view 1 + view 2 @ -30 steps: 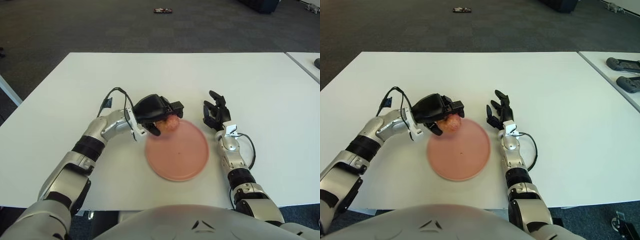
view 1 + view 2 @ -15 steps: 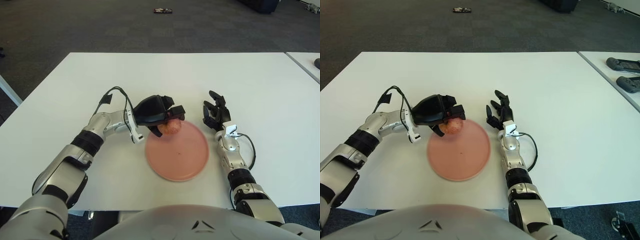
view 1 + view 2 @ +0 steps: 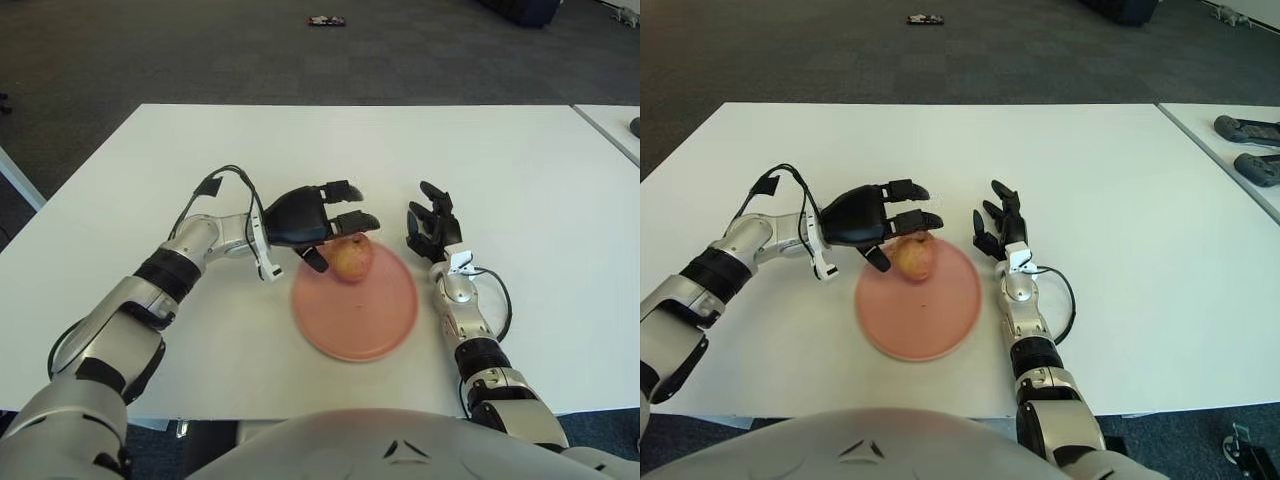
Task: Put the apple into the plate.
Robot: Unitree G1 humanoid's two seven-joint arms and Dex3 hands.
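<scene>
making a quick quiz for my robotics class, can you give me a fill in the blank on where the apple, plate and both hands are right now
1. The apple sits on the far-left part of the pink ____.
2. The left hand has its fingers ____, holding nothing, just left of the apple.
3. The right hand shows to the ____ of the plate.

Missing words: plate; open; right

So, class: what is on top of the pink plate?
An apple sits near the pink plate's far-left edge. The left hand is open beside it. The plate beneath the apple is visible.
</scene>
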